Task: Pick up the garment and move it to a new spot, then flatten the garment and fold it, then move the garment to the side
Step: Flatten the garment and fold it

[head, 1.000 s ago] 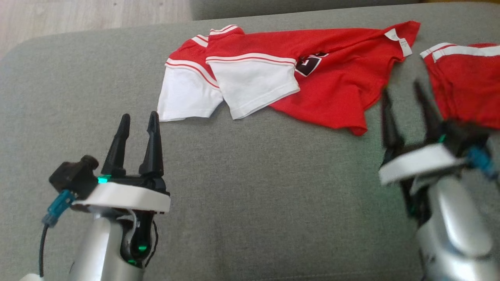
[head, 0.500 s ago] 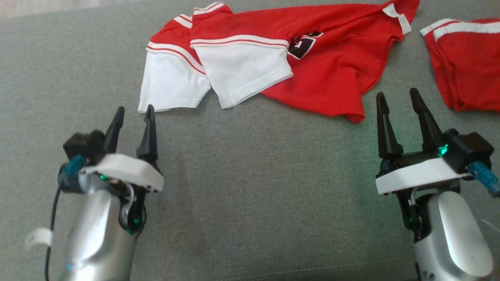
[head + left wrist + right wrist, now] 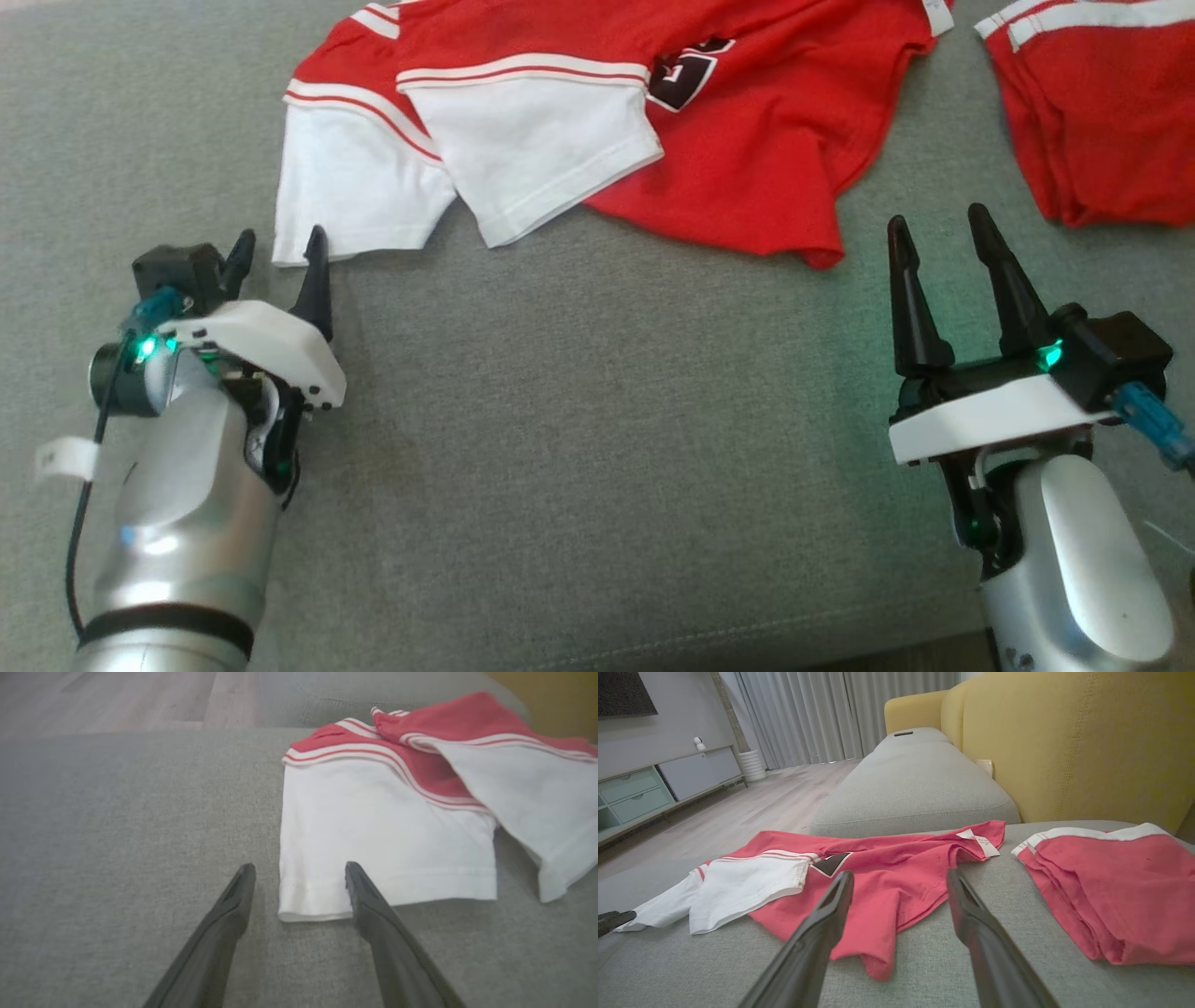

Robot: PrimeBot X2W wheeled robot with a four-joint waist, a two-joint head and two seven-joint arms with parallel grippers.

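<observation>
The garment [image 3: 728, 140] is a red shirt with white sleeves, lying rumpled on the grey sofa cushion [image 3: 597, 420]. My left gripper [image 3: 282, 233] is open and tilted down at the near corner of the left white sleeve [image 3: 355, 196]. In the left wrist view that sleeve [image 3: 383, 835] has its hem corner lying between the spread fingers of the left gripper [image 3: 299, 865]. My right gripper [image 3: 937, 217] is open and empty, just right of the shirt's red hem. The right wrist view has the right gripper [image 3: 900, 872] pointing at the shirt's red body [image 3: 896, 882].
A second red garment with white trim [image 3: 1092, 112] lies folded at the far right, also in the right wrist view [image 3: 1111, 891]. A yellow sofa back [image 3: 1064, 742] rises behind it. Beyond the cushion's far edge are another grey cushion [image 3: 915, 784] and wooden floor [image 3: 752, 807].
The head camera has tilted down, shifting the picture. My left gripper has moved forward and tipped down to straddle the white sleeve's corner. The right gripper has settled and stays open.
</observation>
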